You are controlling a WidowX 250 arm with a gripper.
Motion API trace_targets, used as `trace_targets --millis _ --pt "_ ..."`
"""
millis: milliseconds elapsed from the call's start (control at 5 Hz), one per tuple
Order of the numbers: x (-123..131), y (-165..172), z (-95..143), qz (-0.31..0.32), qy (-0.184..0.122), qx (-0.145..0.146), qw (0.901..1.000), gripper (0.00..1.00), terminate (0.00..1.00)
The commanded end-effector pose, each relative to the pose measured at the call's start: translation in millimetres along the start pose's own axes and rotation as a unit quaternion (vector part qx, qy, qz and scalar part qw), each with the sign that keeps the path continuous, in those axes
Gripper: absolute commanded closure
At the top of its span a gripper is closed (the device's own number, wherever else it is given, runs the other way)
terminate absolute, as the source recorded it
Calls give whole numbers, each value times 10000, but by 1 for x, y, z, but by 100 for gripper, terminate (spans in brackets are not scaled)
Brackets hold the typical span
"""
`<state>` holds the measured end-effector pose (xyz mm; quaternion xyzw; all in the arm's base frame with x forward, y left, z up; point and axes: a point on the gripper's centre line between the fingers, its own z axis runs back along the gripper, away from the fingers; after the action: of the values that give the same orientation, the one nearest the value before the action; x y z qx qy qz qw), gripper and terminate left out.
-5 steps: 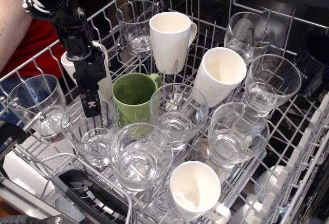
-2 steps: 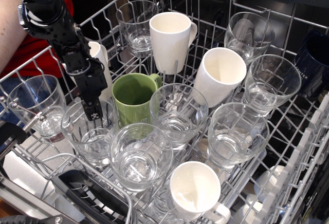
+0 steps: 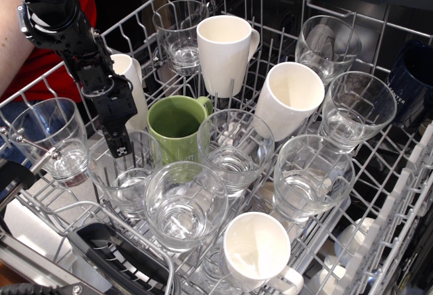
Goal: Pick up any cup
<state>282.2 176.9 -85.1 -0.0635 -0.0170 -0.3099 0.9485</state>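
Several clear glass tumblers stand upright in a wire dishwasher rack. My black gripper reaches down from the upper left onto the far rim of one cup at the front left. Its narrow fingers are closed together on that rim, one side inside the glass. The cup leans slightly in the rack. Other alike cups stand close by: one in front, one to the right and one to the far left.
A green mug stands just right of my gripper, and a white mug just behind it. More white mugs, more glasses and a dark blue mug fill the rack. A person in red is at the left.
My arm has swung left and tilted, with the fingertips staying at the cup's rim. The cup has shifted a little to the right and leans more.
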Motion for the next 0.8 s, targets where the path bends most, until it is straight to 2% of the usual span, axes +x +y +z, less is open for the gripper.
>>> trace_targets --millis 0,200,400,600 --pt "14 12 78 54 -171 109 9998 100 0" --pt "17 9 105 -11 -292 197 9994 100 0" --pt "22 7 138 -67 -317 587 9977 100 0" --pt "24 7 167 -159 -53 554 9983 100 0"
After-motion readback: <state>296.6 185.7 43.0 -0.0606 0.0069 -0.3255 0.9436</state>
